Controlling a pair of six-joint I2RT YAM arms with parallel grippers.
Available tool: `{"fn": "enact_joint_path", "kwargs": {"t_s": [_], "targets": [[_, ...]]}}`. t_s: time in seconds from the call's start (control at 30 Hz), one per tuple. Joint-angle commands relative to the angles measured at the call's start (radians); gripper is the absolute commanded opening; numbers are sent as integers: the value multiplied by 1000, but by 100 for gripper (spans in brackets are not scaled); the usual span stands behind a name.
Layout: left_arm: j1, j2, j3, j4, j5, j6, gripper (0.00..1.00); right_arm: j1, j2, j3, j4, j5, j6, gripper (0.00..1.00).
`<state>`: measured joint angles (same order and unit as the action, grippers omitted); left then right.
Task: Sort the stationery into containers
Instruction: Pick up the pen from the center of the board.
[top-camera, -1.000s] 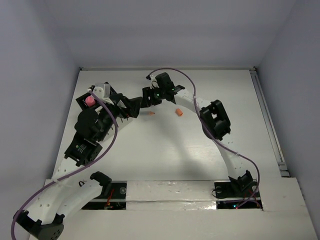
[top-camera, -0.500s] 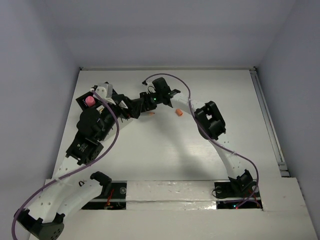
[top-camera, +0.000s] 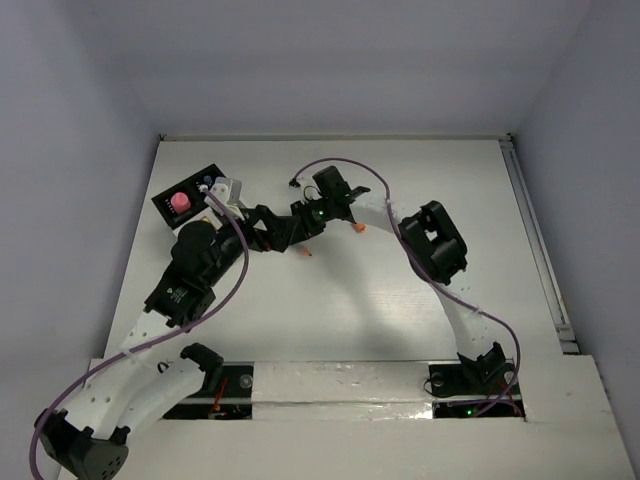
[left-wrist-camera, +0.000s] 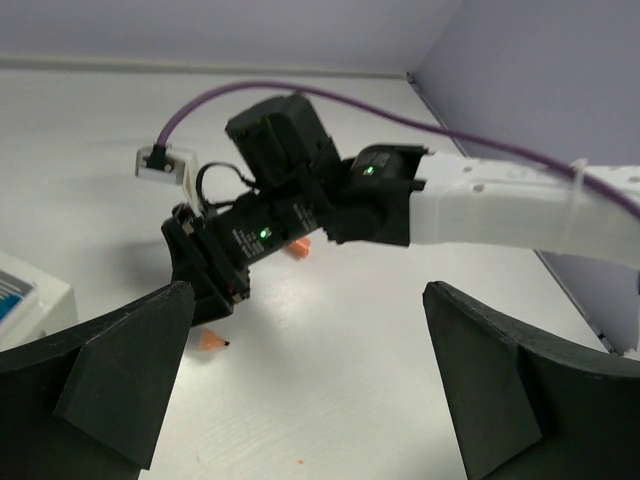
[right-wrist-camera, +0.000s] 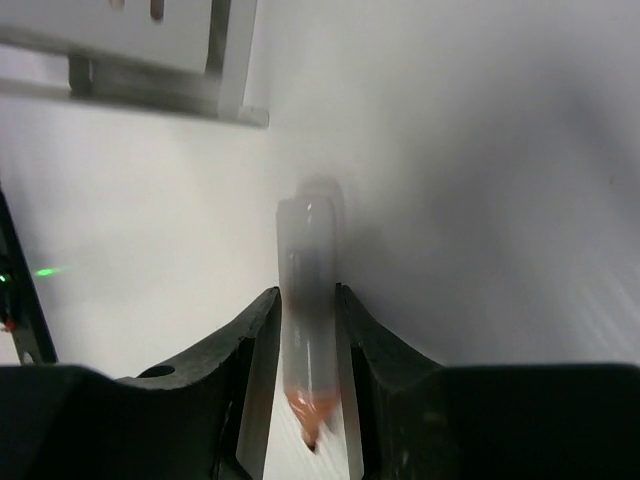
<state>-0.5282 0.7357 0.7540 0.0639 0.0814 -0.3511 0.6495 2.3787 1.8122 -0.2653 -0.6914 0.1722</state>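
A short marker with a pale barrel and an orange tip lies on the table between the fingers of my right gripper, which is closing on it. From above, only its orange tip shows beside that gripper. The tip also shows in the left wrist view. A small orange cap lies loose to the right. My left gripper is open and holds nothing, just left of the right one. The containers stand at the far left, and a pink-topped item sits in one black compartment.
A slotted white compartment wall is close ahead of the right gripper. The right arm arches across the middle of the table and its purple cable loops above. A raised rail runs along the table's right edge.
My right gripper has moved nearer and is closing on the orange-tipped marker. The left arm has pulled back from the organizer, still open.
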Motion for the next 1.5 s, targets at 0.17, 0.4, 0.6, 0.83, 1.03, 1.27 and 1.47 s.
{"fn": "enact_joint_path", "kwargs": {"t_s": [0.17, 0.4, 0.6, 0.83, 1.03, 1.27, 1.47], "targets": [[0, -35, -71, 51, 43, -85, 99, 9, -142, -90, -89, 86, -131, 51], [0, -48, -58, 37, 35, -74, 99, 28, -193, -145, -107, 133, -125, 71], [0, -39, -41, -9, -5, -75, 99, 90, -242, -235, -94, 275, -200, 72], [0, -64, 1, -108, -87, -95, 99, 167, -223, -251, -75, 568, -246, 68], [0, -102, 56, -220, -232, -98, 99, 187, -202, -310, 6, 738, -227, 51], [0, -144, 45, -257, -288, -114, 99, 187, -234, -424, 124, 857, -221, 15], [0, -124, 30, -243, -252, -115, 98, 187, -467, -579, 235, 796, -273, 4]]}}
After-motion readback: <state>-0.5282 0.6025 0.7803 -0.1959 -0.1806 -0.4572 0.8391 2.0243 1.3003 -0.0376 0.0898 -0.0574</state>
